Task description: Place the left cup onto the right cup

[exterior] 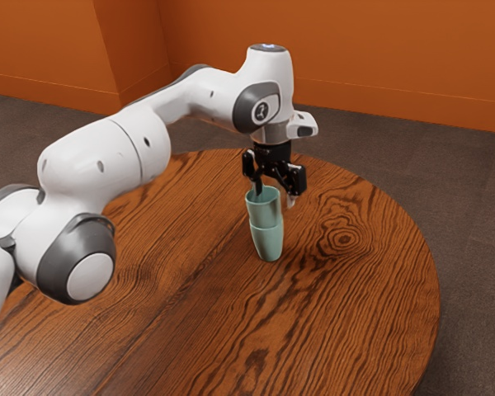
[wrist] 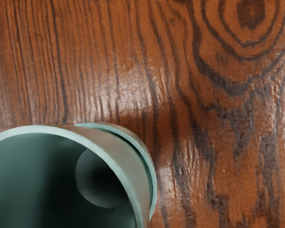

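Two teal cups stand nested near the middle of the round wooden table [exterior: 338, 313]. The upper cup [exterior: 263, 208] sits inside the lower cup [exterior: 269, 242], and both are upright. My gripper [exterior: 272, 191] hangs right over the upper cup's rim with its fingers spread wide. One finger reaches down into the cup's mouth and the other hangs just outside the rim; the wall between them is not pinched. From the wrist view I look down into the upper cup [wrist: 47, 180], and the rim of the lower cup [wrist: 145, 156] shows as a thin band around it.
The tabletop has strong dark grain, with a knot [exterior: 344, 240] to the exterior view's right of the cups. Orange walls and a grey floor lie beyond the table's edge.
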Controlling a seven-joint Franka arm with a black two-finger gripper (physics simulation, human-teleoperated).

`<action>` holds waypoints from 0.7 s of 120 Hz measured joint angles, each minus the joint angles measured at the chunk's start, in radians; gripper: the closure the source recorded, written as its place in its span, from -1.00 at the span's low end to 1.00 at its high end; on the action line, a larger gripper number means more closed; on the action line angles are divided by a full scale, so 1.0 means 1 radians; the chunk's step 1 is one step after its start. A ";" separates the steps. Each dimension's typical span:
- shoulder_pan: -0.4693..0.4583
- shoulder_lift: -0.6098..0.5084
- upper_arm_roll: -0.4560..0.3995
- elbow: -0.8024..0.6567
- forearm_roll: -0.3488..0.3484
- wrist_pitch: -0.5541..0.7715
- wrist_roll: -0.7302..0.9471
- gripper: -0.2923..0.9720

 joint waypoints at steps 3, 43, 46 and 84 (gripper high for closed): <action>0.000 -0.007 0.000 0.001 0.000 -0.001 0.000 -0.47; 0.001 -0.277 -0.030 -0.191 -0.006 -0.050 -0.002 -0.51; 0.001 -0.320 -0.030 -0.236 -0.004 -0.056 0.004 -0.51; 0.000 -0.802 -0.016 -0.774 0.082 -0.037 0.067 -0.51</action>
